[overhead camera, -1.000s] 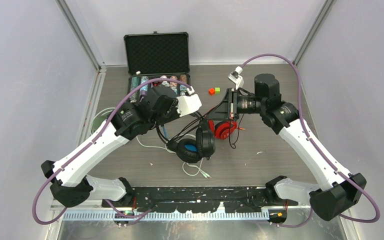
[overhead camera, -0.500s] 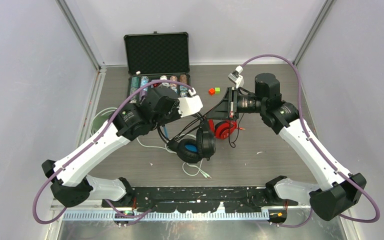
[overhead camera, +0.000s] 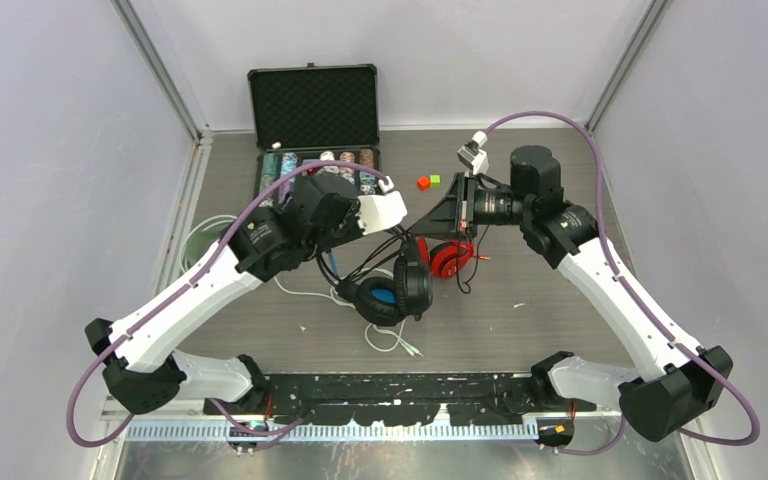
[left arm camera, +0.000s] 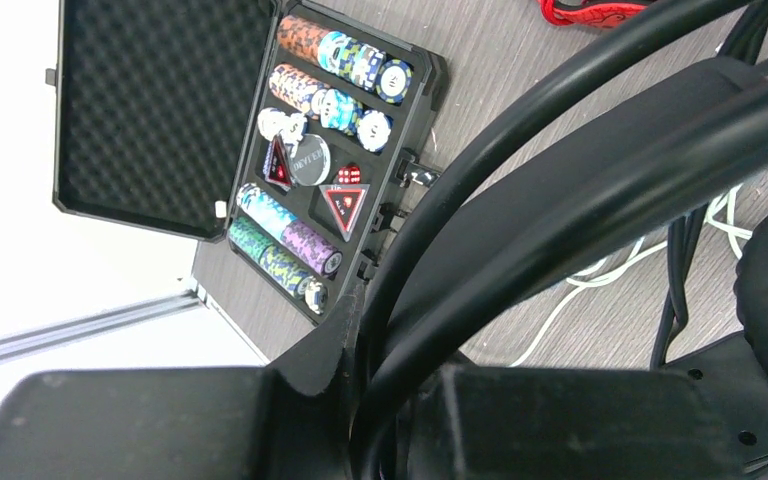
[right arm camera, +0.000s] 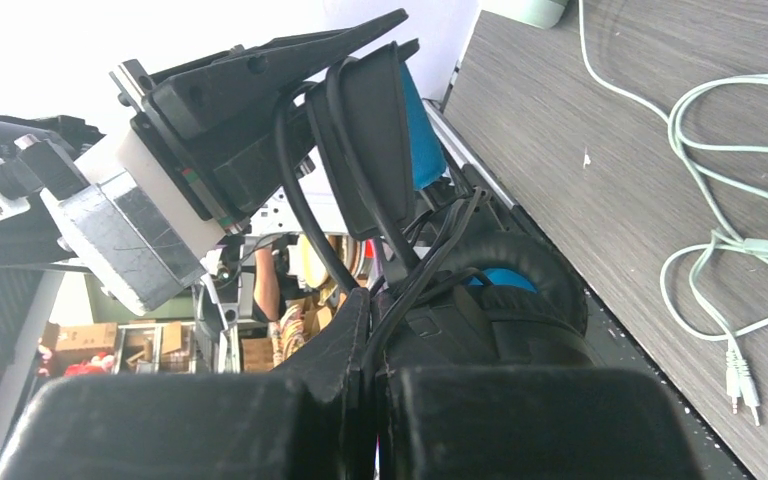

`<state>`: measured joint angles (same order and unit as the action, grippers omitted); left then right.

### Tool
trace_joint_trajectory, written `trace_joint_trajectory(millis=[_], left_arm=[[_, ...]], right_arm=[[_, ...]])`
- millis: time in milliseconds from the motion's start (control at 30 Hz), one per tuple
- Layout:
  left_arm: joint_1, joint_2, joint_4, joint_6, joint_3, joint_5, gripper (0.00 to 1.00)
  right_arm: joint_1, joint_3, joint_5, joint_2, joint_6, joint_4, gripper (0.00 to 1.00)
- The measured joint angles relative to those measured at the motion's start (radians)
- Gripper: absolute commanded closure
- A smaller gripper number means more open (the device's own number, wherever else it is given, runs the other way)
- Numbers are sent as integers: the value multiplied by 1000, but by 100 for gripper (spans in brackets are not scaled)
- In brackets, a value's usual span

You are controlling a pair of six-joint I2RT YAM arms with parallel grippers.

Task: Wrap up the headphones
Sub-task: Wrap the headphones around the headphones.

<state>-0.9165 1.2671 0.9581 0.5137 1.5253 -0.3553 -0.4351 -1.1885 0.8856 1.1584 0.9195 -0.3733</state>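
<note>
Left gripper (left arm camera: 365,365) is clamped on the black headphones (overhead camera: 392,290) at mid frame. Right gripper (right arm camera: 368,352) is pinched shut on their cable (right arm camera: 432,255). Red headphones (overhead camera: 448,258) are seen just right of them. Bare table (overhead camera: 560,320) is left at lower right.

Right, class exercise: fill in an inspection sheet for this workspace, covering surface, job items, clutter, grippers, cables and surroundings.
Surface: grey wood-grain table.
Job's things: black headphones held by the headband; red headphones lying beside them; mint-green headphones partly hidden under the left arm.
Clutter: open poker-chip case at the far edge; red cube and green cube to its right.
Grippers: left gripper shut on the black headphones' headband; right gripper shut on the black cable.
Cables: black cable looped around the headband; pale cable loose on the table.
Surroundings: plain pale walls, metal frame posts.
</note>
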Motion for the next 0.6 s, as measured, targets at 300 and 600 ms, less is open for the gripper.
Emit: trace_joint_trajectory(millis=[300,600], left_arm=[[-1,34,-8,-25,24,-37,100],[-3,199,194,-190,172,-172,100]], right_arm=[[0,0,26,0,116,84,89],[6,0,1,-10,199,217,84]])
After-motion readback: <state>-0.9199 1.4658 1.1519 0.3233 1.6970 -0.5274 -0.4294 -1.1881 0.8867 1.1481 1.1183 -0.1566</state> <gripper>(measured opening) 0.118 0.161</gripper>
